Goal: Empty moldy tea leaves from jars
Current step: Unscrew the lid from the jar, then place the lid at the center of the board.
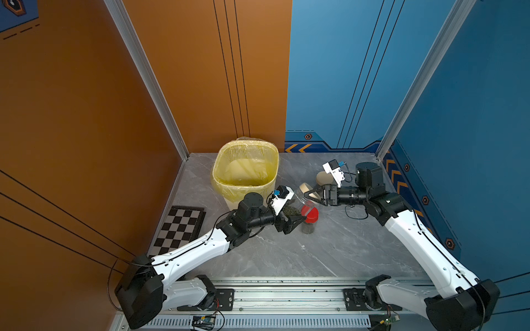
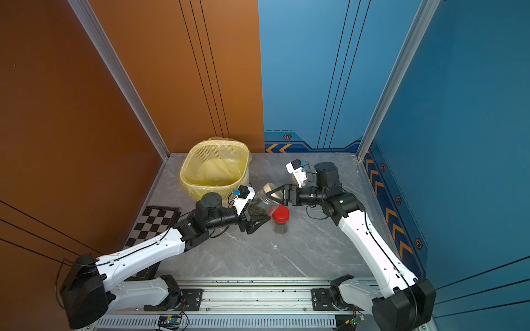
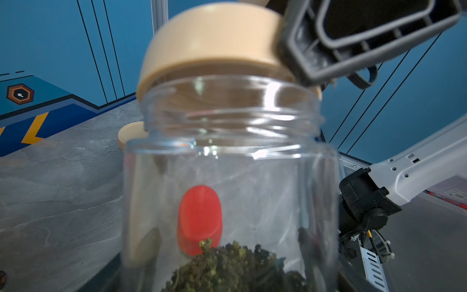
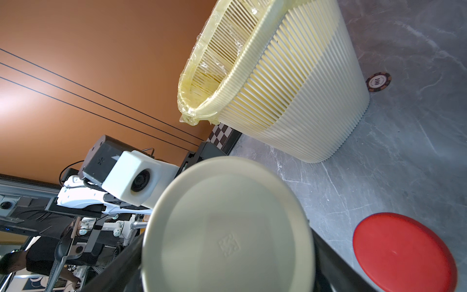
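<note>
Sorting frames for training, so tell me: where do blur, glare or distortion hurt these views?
Left wrist: the beige lid is blurred, bright glare streaks the neck of the clear jar, and the red lid looks warped through the glass. Right wrist: the beige lid fills the foreground out of focus, while the slatted bin is sharp. Both top views: evenly lit, crisp.
</note>
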You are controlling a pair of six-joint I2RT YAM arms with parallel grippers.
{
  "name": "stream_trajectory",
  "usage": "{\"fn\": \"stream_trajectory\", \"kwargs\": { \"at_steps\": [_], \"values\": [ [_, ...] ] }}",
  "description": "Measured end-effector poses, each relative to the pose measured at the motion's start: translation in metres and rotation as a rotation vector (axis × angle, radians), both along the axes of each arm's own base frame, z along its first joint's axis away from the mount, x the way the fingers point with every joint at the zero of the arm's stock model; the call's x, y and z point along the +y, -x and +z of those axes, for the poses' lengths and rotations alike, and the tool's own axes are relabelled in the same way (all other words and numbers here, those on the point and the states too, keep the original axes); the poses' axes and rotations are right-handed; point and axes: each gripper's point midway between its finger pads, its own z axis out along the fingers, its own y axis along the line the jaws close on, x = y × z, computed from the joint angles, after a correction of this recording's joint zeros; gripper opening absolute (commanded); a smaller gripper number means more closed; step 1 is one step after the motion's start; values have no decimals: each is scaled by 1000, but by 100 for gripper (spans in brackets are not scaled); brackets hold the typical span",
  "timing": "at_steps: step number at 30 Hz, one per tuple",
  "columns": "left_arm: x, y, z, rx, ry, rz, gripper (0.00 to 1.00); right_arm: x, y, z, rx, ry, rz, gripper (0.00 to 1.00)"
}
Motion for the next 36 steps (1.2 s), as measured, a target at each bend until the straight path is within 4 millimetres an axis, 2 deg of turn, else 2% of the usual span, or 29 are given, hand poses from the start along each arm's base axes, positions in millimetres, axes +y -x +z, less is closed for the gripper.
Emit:
{"fn": "stream_trajectory", "kwargs": {
  "at_steps": [4,8,11,14,19,25,28,30,36],
  "values": [
    [2,2,14,-34,33,-1,47,-11,-9,-1,6,0,-45,82],
    [2,3,20,-48,49,-4,47,-22,-17,0,13,-3,-87,82],
    [2,3,21,-49,50,-5,47,-39,-28,-3,16,12,-168,82],
    [4,4,24,-55,55,-4,47,-64,-37,-15,26,59,-290,82],
    [9,10,34,-76,77,-4,48,-102,-44,-54,71,193,-500,81],
    [15,16,36,-82,88,-3,48,-141,-38,-119,155,393,-684,81],
    [17,18,33,-73,88,-2,48,-150,-29,-155,190,508,-725,81],
    [18,19,31,-71,87,-1,48,-151,-23,-170,191,575,-733,82],
    [22,23,28,-62,90,1,48,-158,-26,-200,172,737,-772,82]
  ]
}}
